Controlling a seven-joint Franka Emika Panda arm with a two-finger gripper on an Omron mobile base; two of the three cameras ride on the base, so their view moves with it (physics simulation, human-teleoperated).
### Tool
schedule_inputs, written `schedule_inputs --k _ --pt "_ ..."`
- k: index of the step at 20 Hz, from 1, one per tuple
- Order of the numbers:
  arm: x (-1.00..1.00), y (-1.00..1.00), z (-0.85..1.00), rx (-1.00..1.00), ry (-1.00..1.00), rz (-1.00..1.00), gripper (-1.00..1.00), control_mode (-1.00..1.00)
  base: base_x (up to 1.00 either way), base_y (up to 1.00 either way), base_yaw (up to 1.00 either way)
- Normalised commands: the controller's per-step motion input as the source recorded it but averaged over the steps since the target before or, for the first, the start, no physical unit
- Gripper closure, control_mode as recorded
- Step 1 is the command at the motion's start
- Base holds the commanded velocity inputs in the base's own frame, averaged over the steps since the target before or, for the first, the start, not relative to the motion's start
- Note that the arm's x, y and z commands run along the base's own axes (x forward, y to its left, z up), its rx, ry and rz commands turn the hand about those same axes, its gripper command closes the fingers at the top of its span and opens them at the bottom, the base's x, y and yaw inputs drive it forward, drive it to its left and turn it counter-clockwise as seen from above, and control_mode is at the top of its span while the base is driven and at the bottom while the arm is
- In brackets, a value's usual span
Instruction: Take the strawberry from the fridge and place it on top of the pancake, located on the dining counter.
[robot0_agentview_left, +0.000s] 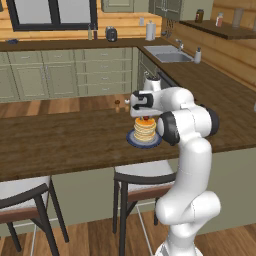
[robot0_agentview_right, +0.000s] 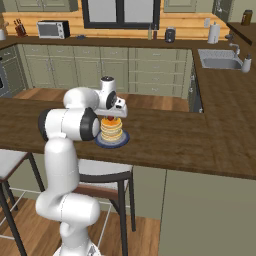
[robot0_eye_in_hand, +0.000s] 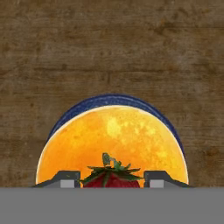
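Nearest the base, two stools (robot0_agentview_left: 142, 175) with pale seats and dark frames stand tucked under the long brown wooden table (robot0_agentview_left: 60, 142), one of them directly below the arm. On the table, close to its near edge, sits a dark blue plate (robot0_eye_in_hand: 113, 101) carrying the pancake (robot0_eye_in_hand: 113, 140), a short golden stack. The tool (robot0_eye_in_hand: 112, 180) hangs straight over that stack, pointing down, and its two dark fingers (robot0_eye_in_hand: 65, 179) stand a narrow gap apart with the strawberry (robot0_eye_in_hand: 111, 177) between them; the berry's green leafy cap faces the camera in the hand view. The fingers sit just beside the fruit on either side, but whether they press it cannot be told. From the side views the strawberry (robot0_agentview_left: 145, 120) appears right at the top of the pancake (robot0_agentview_left: 144, 131), a small red spot under the tool (robot0_agentview_left: 144, 116); whether it rests on the top cake or is just above it is not clear. Beyond the plate a small dark shaker (robot0_agentview_left: 118, 105) stands on the table. Farther back run pale green cabinets (robot0_agentview_left: 60, 75) with a sink (robot0_agentview_left: 167, 54), a paper towel roll (robot0_agentview_left: 150, 31), a microwave (robot0_agentview_right: 52, 29) and a knife block (robot0_agentview_right: 20, 27) along the far wall below a dark-framed window (robot0_agentview_right: 120, 12). No labels or writing can be read anywhere.
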Motion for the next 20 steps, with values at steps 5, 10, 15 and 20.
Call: schedule_inputs --k 5,10,15,20 --pt "-0.01 0.0 0.25 -0.03 0.0 0.0 -1.0 -1.0 0.0 0.0 0.0" --pt "-0.6 0.06 0.61 -0.04 0.0 0.0 -1.0 -1.0 0.0 0.0 0.0" --pt "-1.0 0.26 0.62 0.0 0.01 0.0 -1.0 -1.0 0.0 0.0 0.0" --pt "-1.0 0.44 0.52 0.0 0.0 0.0 -1.0 -1.0 0.0 0.0 0.0"
